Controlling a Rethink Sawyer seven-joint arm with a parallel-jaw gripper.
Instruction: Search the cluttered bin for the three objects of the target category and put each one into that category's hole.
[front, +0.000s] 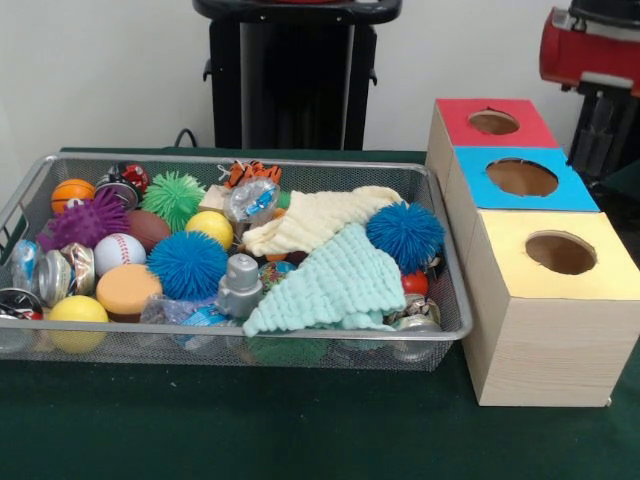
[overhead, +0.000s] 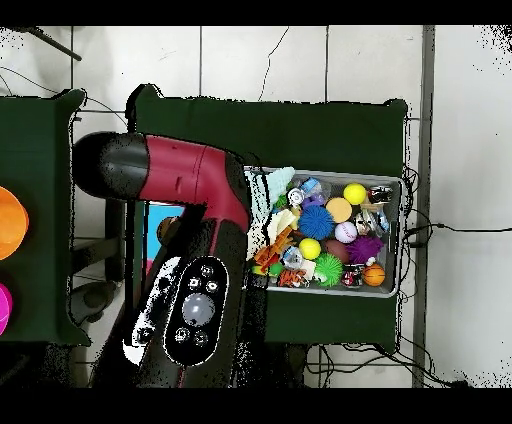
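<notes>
Left of frame: bin (front: 300, 160) on green table (front: 300, 430), crammed with toys. Upper middle of bin: crinkly film wad (front: 252, 198). Right of frame: yellow-topped hole (front: 560, 252). Cannot tell tool's state; out of sight.

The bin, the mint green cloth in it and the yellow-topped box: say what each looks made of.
Bin: silver wire mesh with a metal rim; the contents show through its wall.
Mint green cloth: soft knitted or waffle-weave fabric, matte, by its ridged texture.
Yellow-topped box: pale wood-grain sides, probably wood or veneer; flat matte yellow top.
</notes>
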